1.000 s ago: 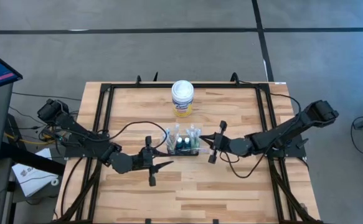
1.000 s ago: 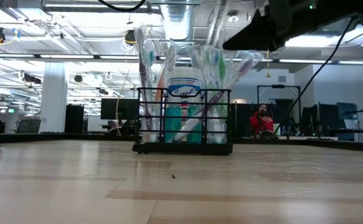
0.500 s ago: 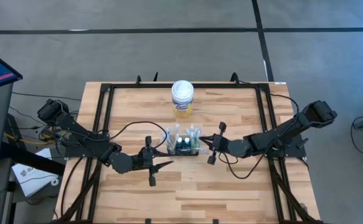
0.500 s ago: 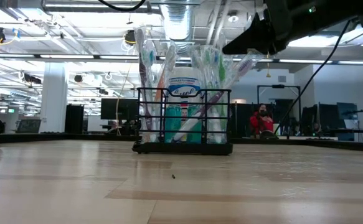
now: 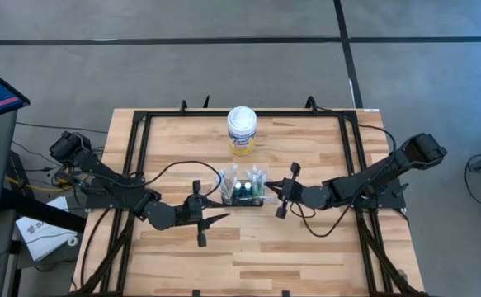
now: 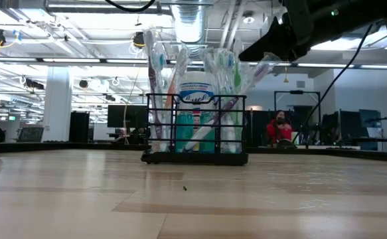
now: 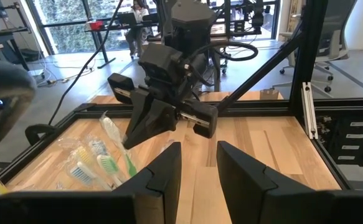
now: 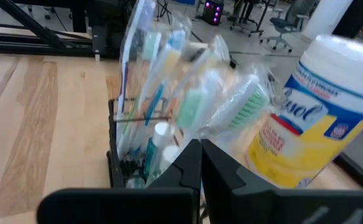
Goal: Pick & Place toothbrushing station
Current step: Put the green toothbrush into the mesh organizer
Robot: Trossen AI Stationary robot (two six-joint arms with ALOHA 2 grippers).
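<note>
The toothbrushing station is a small black wire caddy standing on its base mid-table. Several plastic-wrapped toothbrushes stick up out of it. My right gripper is shut; it hovers at the caddy's right end, at the height of the brush heads, with its tips right beside the wrapping. My left gripper is open and off the table, near and to the left of the caddy, with nothing between its fingers. My right gripper's shut fingertips come level from the table's right side and end at the wrapped brush heads above the caddy's right end. I cannot tell whether they touch the wrapping.
A round canister with a white lid and yellow label stands just beyond the caddy, toward the far edge. A black frame runs along the table's left, right and far sides. Bare wood lies toward the near edge.
</note>
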